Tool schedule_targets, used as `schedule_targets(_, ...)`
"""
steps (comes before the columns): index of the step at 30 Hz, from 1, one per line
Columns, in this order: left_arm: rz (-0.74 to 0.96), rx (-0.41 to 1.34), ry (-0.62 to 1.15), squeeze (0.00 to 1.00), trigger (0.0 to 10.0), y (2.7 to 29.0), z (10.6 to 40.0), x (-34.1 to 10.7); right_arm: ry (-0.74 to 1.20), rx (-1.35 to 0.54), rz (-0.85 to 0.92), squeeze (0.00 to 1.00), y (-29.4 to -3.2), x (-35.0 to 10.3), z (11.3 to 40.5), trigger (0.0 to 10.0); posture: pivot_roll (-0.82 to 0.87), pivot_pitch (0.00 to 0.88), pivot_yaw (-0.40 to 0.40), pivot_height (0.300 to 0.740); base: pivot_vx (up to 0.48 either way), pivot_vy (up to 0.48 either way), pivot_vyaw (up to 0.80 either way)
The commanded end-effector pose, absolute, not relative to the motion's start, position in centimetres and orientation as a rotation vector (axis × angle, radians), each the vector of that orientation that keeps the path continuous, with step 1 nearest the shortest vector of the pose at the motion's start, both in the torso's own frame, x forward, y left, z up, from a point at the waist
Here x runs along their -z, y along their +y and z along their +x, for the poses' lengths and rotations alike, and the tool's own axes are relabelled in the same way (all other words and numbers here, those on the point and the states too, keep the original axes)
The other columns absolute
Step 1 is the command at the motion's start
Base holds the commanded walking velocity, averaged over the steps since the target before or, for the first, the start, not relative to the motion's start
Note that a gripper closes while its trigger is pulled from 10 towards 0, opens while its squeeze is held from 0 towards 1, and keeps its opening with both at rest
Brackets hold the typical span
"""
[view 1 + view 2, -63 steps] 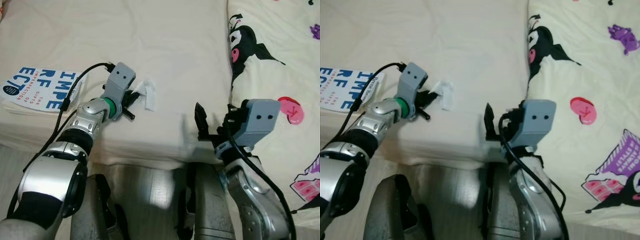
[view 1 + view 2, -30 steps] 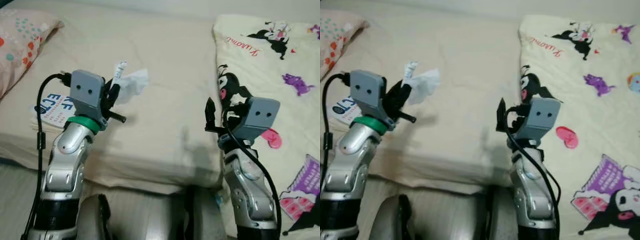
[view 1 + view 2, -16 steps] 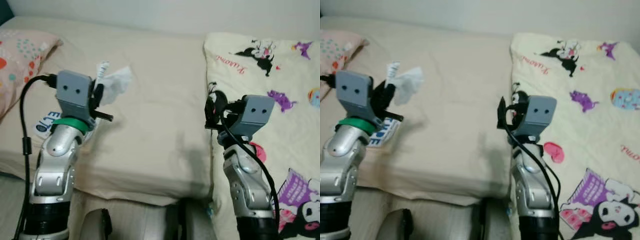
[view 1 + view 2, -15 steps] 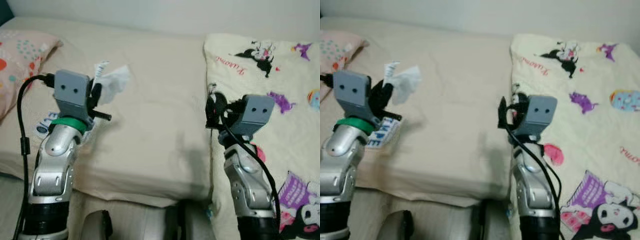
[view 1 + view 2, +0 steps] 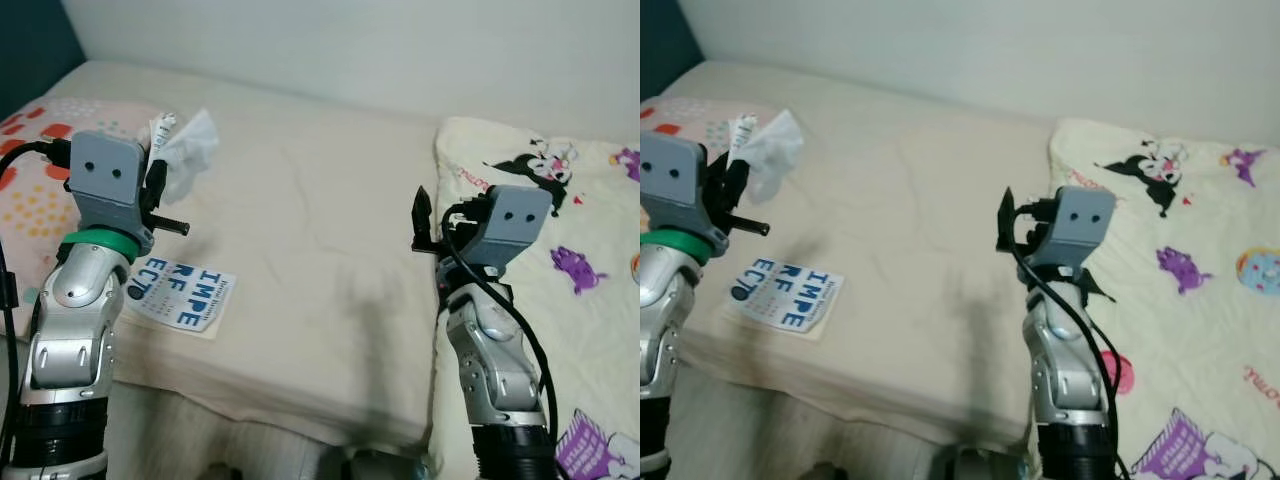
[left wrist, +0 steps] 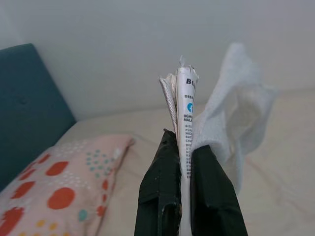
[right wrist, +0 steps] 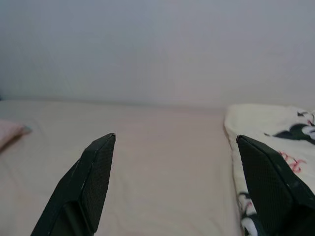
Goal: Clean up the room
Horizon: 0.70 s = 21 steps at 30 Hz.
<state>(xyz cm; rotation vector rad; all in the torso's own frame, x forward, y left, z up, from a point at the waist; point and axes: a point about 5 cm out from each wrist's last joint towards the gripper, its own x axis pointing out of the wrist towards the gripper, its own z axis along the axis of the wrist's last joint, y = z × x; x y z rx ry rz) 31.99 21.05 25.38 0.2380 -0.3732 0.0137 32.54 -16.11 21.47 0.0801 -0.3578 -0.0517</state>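
Carry stage: left gripper (image 5: 160, 160), upper left of frame, jaws pinching a crumpled white tissue with printed paper strip (image 5: 190, 145) above the beige bed (image 5: 320, 250); keep them clamped; right gripper (image 7: 177, 187) jaws spread, empty.

A bed (image 5: 320, 240) spans the scene, with a wall (image 5: 400, 50) behind it at the far side. A pillow (image 5: 30, 170) lies at the far left of the bed. A book (image 5: 180, 290) lies on the near left part, right of the pillow. A printed blanket (image 5: 590, 230) covers the bed's right side. The left gripper (image 6: 185, 162) is raised above the left part, over the book, clamping a wrapper with tissue (image 5: 185, 150). The right gripper (image 7: 177, 182) is raised near the blanket's left edge.
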Motion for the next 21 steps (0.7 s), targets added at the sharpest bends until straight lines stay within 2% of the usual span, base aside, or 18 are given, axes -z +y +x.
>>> schedule_targets(1,0.249,-0.017,-0.36,0.0,10.0,21.2,32.0,-25.0,-0.34,0.072,0.091,0.0,-16.6,-20.8,32.5,10.0,-0.02,0.084,0.048,0.729,0.0,0.0,0.0)
schedule_targets(10,0.276,0.018,-0.364,0.0,10.0,21.0,32.2,-25.5,-0.354,0.1,0.106,0.0,-16.5,-21.0,32.7,10.0,-0.02,0.098,0.08,0.74,0.0,0.0,0.0)
schedule_targets(11,0.275,0.018,-0.371,0.0,10.0,21.0,32.4,-25.8,-0.356,0.099,0.112,0.0,-16.3,-21.0,32.7,10.0,-0.01,0.079,0.071,0.74,0.0,0.0,0.0)
schedule_targets(17,0.265,0.016,-0.389,0.0,10.0,20.8,32.5,-26.2,-0.347,0.087,0.088,0.0,-16.0,-20.7,32.9,10.0,0.0,0.114,0.05,0.74,0.0,0.0,0.0)
schedule_targets(21,0.264,0.013,-0.382,0.0,10.0,20.4,32.4,-25.7,-0.344,0.074,0.081,0.0,-16.3,-20.8,33.0,10.0,0.0,0.101,0.035,0.74,0.0,0.0,0.0)
